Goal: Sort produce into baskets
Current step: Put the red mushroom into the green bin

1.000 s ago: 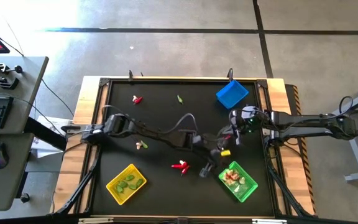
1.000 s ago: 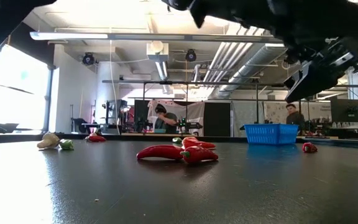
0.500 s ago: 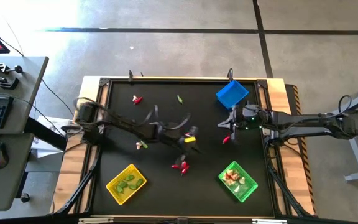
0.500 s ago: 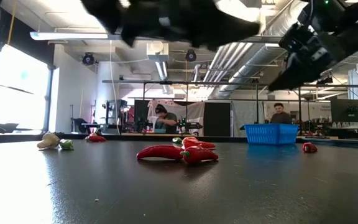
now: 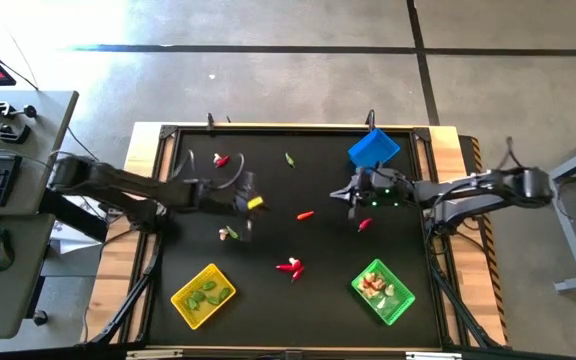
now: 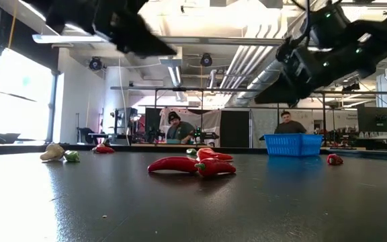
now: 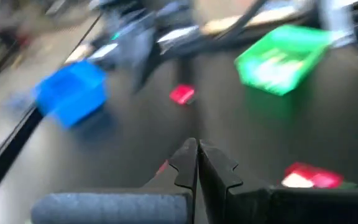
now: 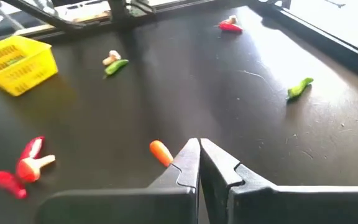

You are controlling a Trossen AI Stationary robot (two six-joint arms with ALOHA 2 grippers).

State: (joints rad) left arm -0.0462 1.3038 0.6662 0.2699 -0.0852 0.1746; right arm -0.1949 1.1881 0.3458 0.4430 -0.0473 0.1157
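1. Loose produce lies scattered on the worktop (image 5: 268, 300): a small orange carrot-like piece (image 5: 306, 214) near the middle, a cluster of glossy red chili pieces (image 5: 289, 267) toward the front, a whitish bulb with a green pod (image 5: 229, 234), and a green pod (image 5: 289, 158) at the back.
2. The ribbed plastic baskets stand apart: yellow basket (image 5: 203, 295) holding green pods, green basket (image 5: 383, 290) holding pinkish bulbs, blue basket (image 5: 373, 151) seemingly empty.
3. The right gripper (image 8: 199, 155) hovers just by the orange piece, fingers pressed together, carrying nothing.
4. The left gripper (image 7: 197, 160) hangs over the left half, likewise closed and empty.
5. Sorting looks partly done; next, the right gripper should spread and descend.
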